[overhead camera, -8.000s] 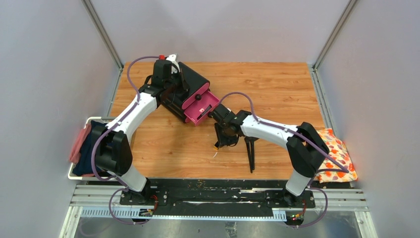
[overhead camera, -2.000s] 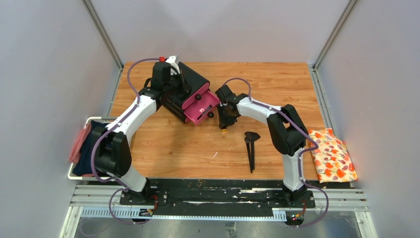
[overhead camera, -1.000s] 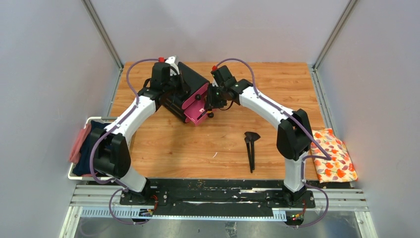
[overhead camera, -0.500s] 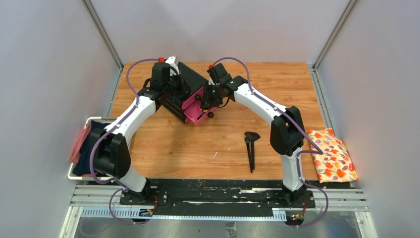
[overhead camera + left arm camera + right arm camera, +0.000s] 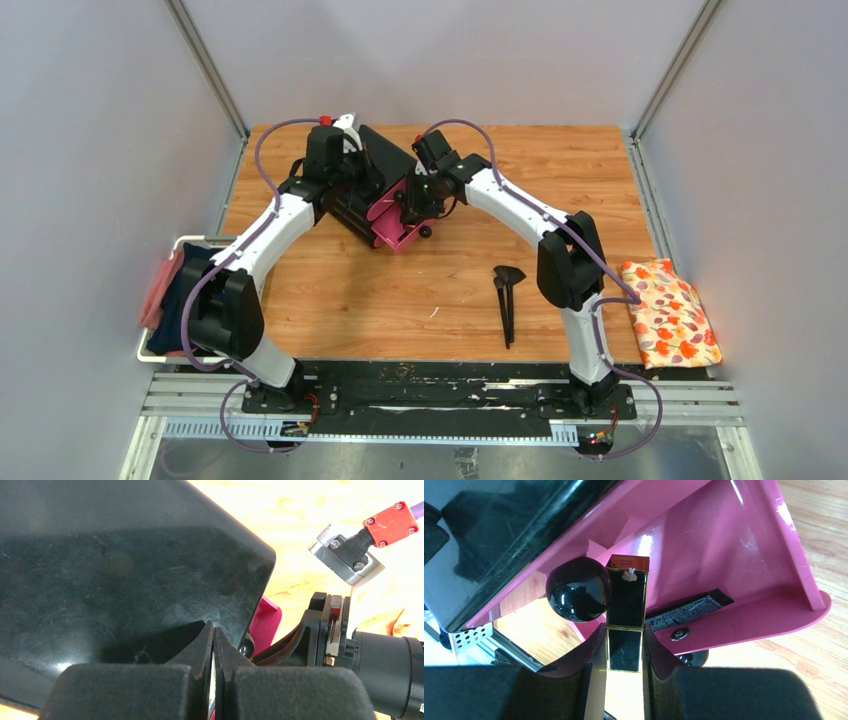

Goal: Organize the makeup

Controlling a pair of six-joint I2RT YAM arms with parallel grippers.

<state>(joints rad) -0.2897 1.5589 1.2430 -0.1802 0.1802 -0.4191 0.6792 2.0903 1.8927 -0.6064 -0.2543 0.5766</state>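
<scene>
My right gripper (image 5: 624, 636) is shut on the small black-and-gold case (image 5: 625, 611). It holds the case upright over the open pink drawer (image 5: 734, 555), beside the drawer's round black knob (image 5: 579, 589). In the top view the right gripper (image 5: 414, 203) is at the front of the black box (image 5: 385, 160). My left gripper (image 5: 214, 636) is shut and empty, its tips resting on the box's glossy black top (image 5: 110, 565). Black long-handled brushes (image 5: 507, 298) lie on the table near the front. A dark flat strip (image 5: 686, 611) lies in the drawer. The sponges and the tube are out of view.
An orange floral cloth (image 5: 672, 315) lies at the right table edge. A white basket (image 5: 182, 242) with dark and pink cloths hangs off the left edge. A tiny pale scrap (image 5: 435, 312) lies on the wood near the front. Grey walls close in three sides.
My right arm has carried the case from the middle of the table up and left to the open pink drawer. The left arm and the brushes have not moved.
</scene>
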